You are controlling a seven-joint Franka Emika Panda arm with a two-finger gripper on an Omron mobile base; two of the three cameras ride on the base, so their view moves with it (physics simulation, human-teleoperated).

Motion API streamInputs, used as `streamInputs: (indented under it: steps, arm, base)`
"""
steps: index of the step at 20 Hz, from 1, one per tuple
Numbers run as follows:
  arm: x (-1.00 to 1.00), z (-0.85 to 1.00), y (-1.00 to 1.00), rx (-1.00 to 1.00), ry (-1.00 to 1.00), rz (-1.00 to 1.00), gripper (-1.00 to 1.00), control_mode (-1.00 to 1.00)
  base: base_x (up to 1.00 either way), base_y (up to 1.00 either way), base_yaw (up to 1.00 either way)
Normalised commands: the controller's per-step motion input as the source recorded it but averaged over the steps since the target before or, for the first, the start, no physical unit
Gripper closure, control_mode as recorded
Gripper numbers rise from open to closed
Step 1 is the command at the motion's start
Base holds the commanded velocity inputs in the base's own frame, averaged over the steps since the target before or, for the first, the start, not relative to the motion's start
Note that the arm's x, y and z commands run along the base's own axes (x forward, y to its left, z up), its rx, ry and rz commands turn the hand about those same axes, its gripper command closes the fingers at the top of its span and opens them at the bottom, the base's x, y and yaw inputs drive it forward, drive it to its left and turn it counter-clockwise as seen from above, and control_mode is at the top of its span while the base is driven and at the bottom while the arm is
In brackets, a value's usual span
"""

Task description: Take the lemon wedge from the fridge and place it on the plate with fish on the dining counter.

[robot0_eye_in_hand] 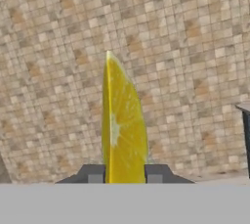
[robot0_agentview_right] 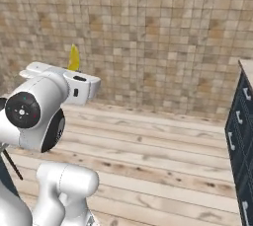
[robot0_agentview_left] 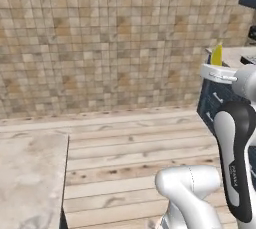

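The lemon wedge (robot0_eye_in_hand: 122, 125) stands upright between the two dark fingertips (robot0_eye_in_hand: 93, 174), bright yellow with a pale core. My gripper (robot0_eye_in_hand: 124, 175) is shut on its lower end. In the left base view the lemon wedge (robot0_agentview_left: 216, 55) sticks up above the white hand at the right edge, where my gripper (robot0_agentview_left: 217, 67) points toward the wall. In the right base view the lemon wedge (robot0_agentview_right: 73, 58) rises over the hand at the upper left. A corner of the beige marbled dining counter (robot0_agentview_left: 30, 183) lies at the lower left. The fridge, the plate and the fish are out of view.
A tan tiled wall (robot0_agentview_left: 110, 38) fills the background above a pale wooden plank floor (robot0_agentview_left: 135, 153). Dark blue drawer cabinets (robot0_agentview_right: 240, 136) with light handles stand at the right, with a beige top (robot0_agentview_left: 239, 53) behind the hand.
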Motion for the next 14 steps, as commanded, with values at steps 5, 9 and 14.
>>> streamInputs:
  steps: [5, 9, 14]
  arm:
    - [0.00, 0.00, 0.00, 0.00, 0.00, 0.00, 1.00, 1.00]
    - [0.00, 0.00, 0.00, 0.00, 0.00, 0.00, 1.00, 1.00]
    - [0.00, 0.00, 0.00, 0.00, 0.00, 0.00, 1.00, 1.00]
  base:
    - [1.00, 0.00, 0.16]
    - [1.00, 0.00, 0.34]
    - [1.00, 0.00, 0.40]
